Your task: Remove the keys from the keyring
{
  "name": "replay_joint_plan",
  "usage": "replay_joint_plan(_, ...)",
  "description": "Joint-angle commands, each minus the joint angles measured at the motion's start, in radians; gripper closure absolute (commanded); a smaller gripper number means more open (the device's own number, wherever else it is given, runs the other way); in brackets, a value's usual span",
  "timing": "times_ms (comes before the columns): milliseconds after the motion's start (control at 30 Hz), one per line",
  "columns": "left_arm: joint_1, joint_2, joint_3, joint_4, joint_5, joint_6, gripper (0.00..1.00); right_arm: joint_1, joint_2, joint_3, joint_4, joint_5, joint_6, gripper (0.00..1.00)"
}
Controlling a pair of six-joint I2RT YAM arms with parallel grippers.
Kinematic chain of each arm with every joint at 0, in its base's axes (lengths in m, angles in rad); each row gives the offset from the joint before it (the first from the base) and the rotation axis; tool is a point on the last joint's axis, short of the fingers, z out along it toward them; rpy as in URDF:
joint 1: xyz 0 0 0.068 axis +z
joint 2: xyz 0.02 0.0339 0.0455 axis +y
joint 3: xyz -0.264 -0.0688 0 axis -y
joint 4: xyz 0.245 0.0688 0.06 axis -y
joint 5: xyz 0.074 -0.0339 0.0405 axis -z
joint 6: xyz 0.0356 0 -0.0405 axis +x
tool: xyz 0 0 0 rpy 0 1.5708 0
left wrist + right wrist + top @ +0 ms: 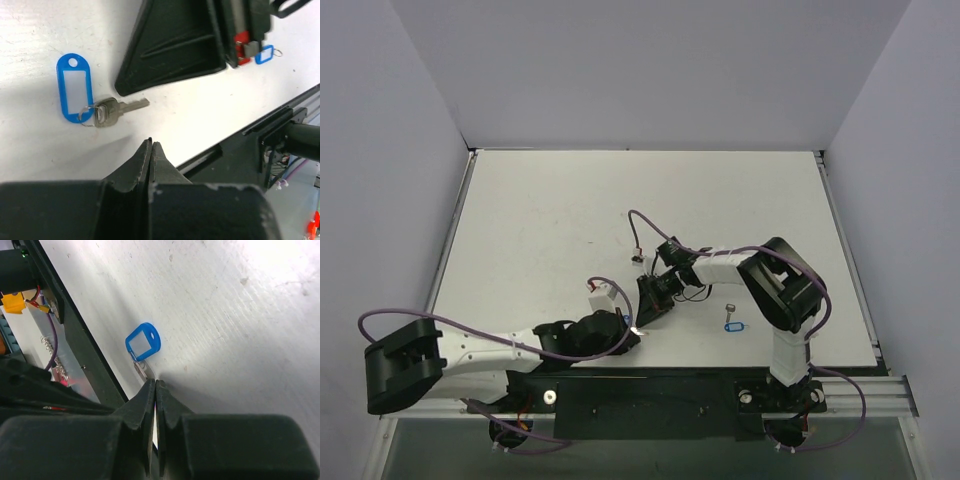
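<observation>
One table (540, 200) holds a first blue tag (75, 89) at the left of the left wrist view and a second blue tag (264, 54) at its upper right, two in all. Two keys show. There are two arms, the left arm (500, 345) and the right arm (780, 290).
</observation>
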Motion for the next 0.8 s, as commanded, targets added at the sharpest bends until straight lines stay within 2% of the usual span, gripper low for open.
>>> replay_joint_plan(0, -0.020, -0.122, 0.105, -0.253, -0.069, 0.047, 1.00, -0.013, -0.094, 0.000, -0.018, 0.018, -0.002, 1.00)
replay_joint_plan(100, -0.031, -0.174, 0.149, -0.396, -0.125, 0.056, 1.00, -0.015, -0.115, 0.004, -0.029, 0.026, -0.004, 1.00)
replay_joint_plan(267, -0.033, -0.223, 0.151, -0.493, -0.147, 0.053, 1.00, -0.013, -0.138, 0.001, -0.044, 0.060, -0.002, 1.00)
replay_joint_plan(300, -0.033, -0.231, 0.140, -0.513, -0.150, 0.043, 1.00, -0.015, -0.138, 0.001, -0.047, 0.063, -0.001, 0.97)
replay_joint_plan(333, -0.033, -0.243, 0.120, -0.519, -0.158, 0.032, 1.00, -0.015, -0.135, -0.002, -0.047, 0.067, 0.002, 0.85)
replay_joint_plan(367, -0.033, -0.246, 0.084, -0.516, -0.162, -0.002, 1.00, -0.013, -0.135, -0.003, -0.035, 0.073, 0.005, 0.80)
replay_joint_plan(400, -0.033, -0.261, 0.061, -0.507, -0.167, -0.023, 1.00, -0.012, -0.131, -0.009, -0.020, 0.075, 0.018, 0.75)
replay_joint_plan(467, -0.031, -0.283, -0.011, -0.441, -0.155, -0.105, 1.00, -0.011, -0.116, -0.023, 0.031, 0.069, 0.056, 0.71)
replay_joint_plan(567, -0.031, -0.292, -0.120, -0.251, -0.139, -0.212, 1.00, -0.008, -0.096, -0.063, 0.182, 0.046, 0.139, 0.64)
replay_joint_plan(667, -0.031, -0.260, -0.139, -0.188, -0.147, -0.264, 1.00, -0.008, -0.073, -0.082, 0.266, 0.032, 0.202, 0.53)
replay_joint_plan(767, -0.031, -0.219, -0.157, -0.109, -0.138, -0.281, 1.00, -0.007, -0.053, -0.089, 0.307, 0.021, 0.216, 0.52)
